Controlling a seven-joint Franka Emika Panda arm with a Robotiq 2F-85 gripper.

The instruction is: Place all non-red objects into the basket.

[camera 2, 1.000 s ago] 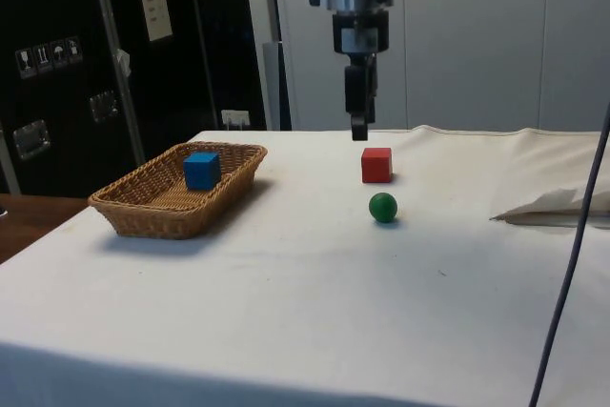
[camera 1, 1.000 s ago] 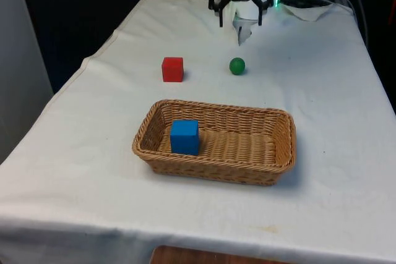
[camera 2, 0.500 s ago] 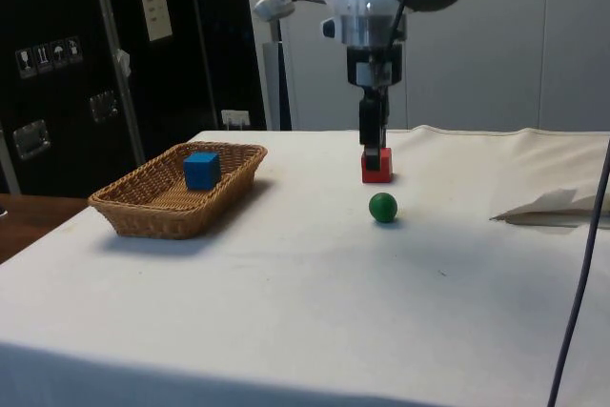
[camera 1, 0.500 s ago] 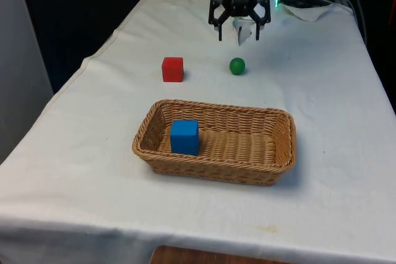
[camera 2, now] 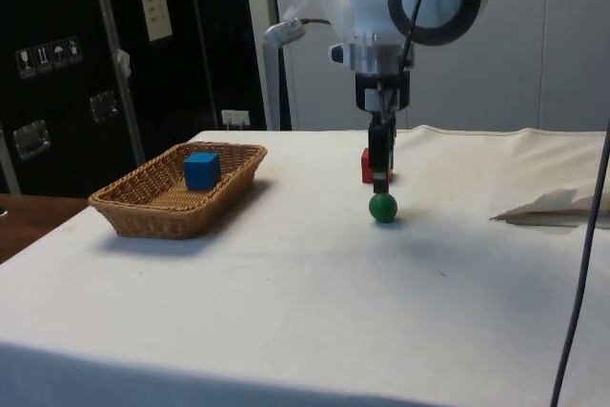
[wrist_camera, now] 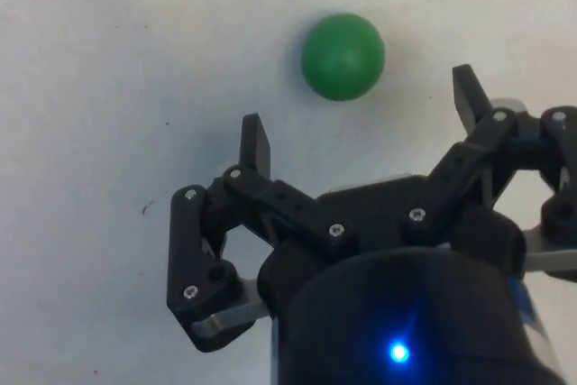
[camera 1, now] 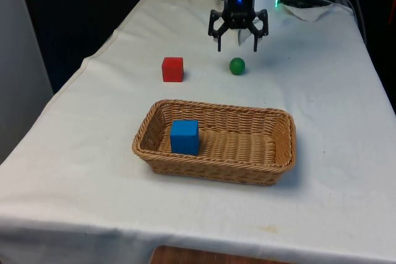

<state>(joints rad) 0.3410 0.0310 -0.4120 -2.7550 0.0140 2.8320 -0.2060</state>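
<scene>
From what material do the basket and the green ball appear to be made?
The basket looks like woven wicker: tan strands in visible rows and a braided rim. The green ball looks like painted wood or hard plastic: a smooth, evenly coloured surface with a soft sheen. Which one, I cannot tell.

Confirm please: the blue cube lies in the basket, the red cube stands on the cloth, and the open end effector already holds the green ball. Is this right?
Not quite. The end effector is open but holds nothing: the side view shows it just above the green ball, which rests on the cloth. The blue cube is in the basket, and the red cube stands on the cloth.
</scene>
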